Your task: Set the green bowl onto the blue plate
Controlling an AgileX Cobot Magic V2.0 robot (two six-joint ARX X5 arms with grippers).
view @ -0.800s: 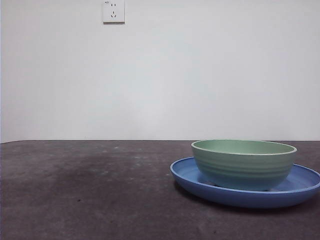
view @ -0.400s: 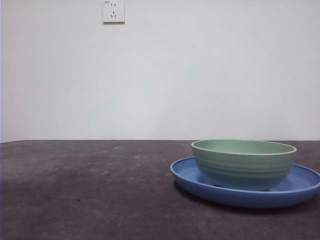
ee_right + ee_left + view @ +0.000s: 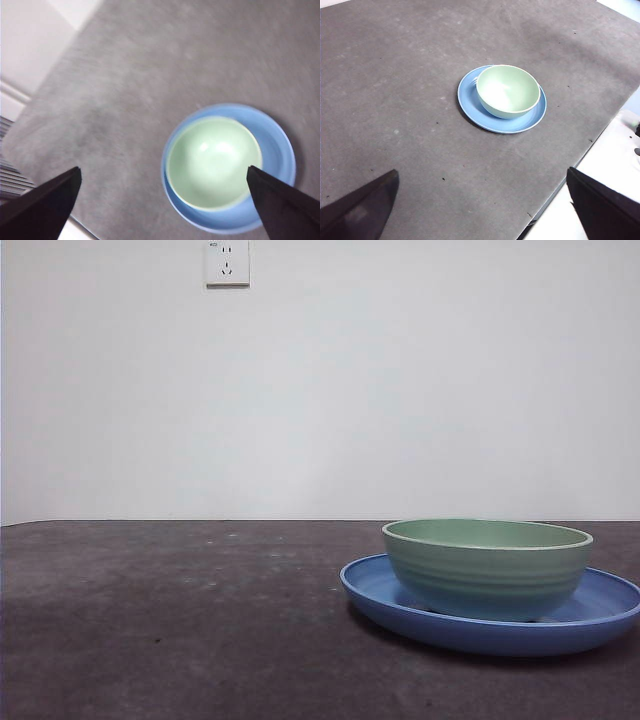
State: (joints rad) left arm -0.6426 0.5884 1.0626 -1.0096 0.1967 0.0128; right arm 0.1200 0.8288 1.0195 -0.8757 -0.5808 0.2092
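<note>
Already the bowl [image 3: 488, 568] sits upright on the plate [image 3: 600, 612], off-centre, on the desk [image 3: 180, 620]. Both pincers, left [image 3: 482, 210] and right [image 3: 162, 210], hang released well above, gripping nothing. Retreating well means rising clear without brushing the bowl's rim.

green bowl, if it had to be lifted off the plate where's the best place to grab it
Probably the rim of the green bowl, coming from above: one jaw inside, one outside. It sits upright and open on the blue plate, whose raised edge crowds the bowl's lower wall, so a low side approach looks awkward.
</note>
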